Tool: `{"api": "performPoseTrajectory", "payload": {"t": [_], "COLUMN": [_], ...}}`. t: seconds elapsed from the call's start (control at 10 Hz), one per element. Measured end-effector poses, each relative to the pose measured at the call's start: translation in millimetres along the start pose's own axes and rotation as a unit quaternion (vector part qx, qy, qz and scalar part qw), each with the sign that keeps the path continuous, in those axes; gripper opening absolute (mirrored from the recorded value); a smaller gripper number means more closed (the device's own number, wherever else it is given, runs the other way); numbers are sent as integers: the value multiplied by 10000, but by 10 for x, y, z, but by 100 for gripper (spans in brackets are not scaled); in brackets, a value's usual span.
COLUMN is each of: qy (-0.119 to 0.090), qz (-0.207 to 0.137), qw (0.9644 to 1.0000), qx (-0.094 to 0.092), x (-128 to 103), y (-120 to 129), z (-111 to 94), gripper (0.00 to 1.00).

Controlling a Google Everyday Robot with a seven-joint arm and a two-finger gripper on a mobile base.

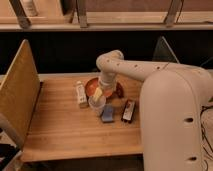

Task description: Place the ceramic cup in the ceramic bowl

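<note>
The ceramic cup (97,104) is a small pale tumbler standing upright at the near edge of the ceramic bowl (92,86), an orange-red shallow bowl on the wooden table (65,125). My gripper (100,94) comes down from the white arm (130,67) right above the cup, at its rim. The arm's wrist covers the right part of the bowl. I cannot tell whether the cup rests on the table or is lifted.
A white upright bottle (80,94) stands just left of the bowl. A blue packet (108,114) and a dark bar (128,111) lie right of the cup. A small dark red object (119,90) sits behind the arm. A tall wooden panel (17,95) borders the left.
</note>
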Motion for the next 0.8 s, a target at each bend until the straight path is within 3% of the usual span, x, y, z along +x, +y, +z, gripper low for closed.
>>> {"api": "performPoseTrajectory", "payload": {"t": [0.3, 0.5, 0.6, 0.8], "qy": [73, 227, 313, 383], "qz": [43, 93, 75, 44], "qw": [10000, 9996, 9993, 9986], "qx": [12, -118, -209, -362], "x": [47, 98, 110, 88], "y": [-39, 4, 48, 114], "z": [36, 183, 254, 338], "gripper": [78, 78, 74, 58]}}
